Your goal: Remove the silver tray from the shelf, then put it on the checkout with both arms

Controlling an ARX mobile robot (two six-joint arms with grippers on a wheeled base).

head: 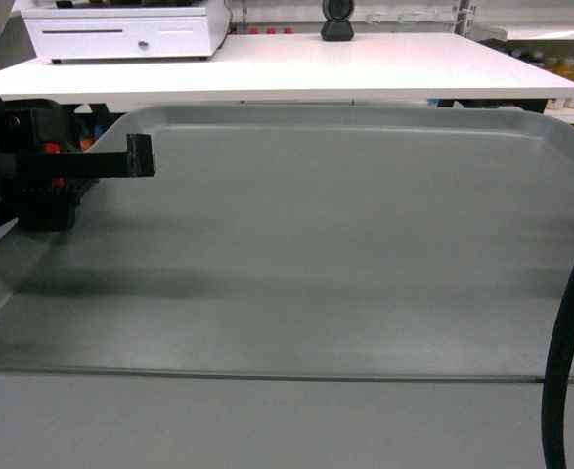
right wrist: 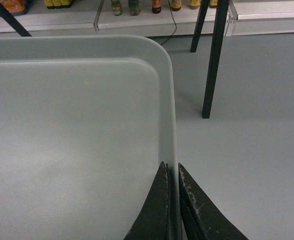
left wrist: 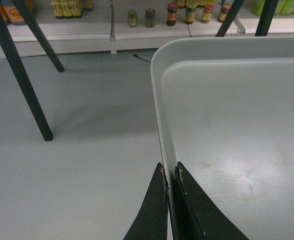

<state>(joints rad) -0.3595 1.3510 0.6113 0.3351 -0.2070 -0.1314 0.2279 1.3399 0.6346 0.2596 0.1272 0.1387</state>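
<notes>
we hold the tray (head: 345,244) in the air, just short of the checkout (head: 365,68). left gripper (left wrist: 170,175) pinches its left rim, right gripper (right wrist: 172,172) pinches its right rim.

The left claw (left wrist: 169,172) and right claw (right wrist: 172,170) are each clamped tight, fingers nearly together; the right arm seems mostly out of the head view.

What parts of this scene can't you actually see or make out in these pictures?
- Right end effector: in the head view, cut off by the right edge.
- Checkout legs: head view, hidden behind the tray.
- Jar labels on the far shelves: wrist views, too small.
- Tray's near corners: cut off in all views.
</notes>
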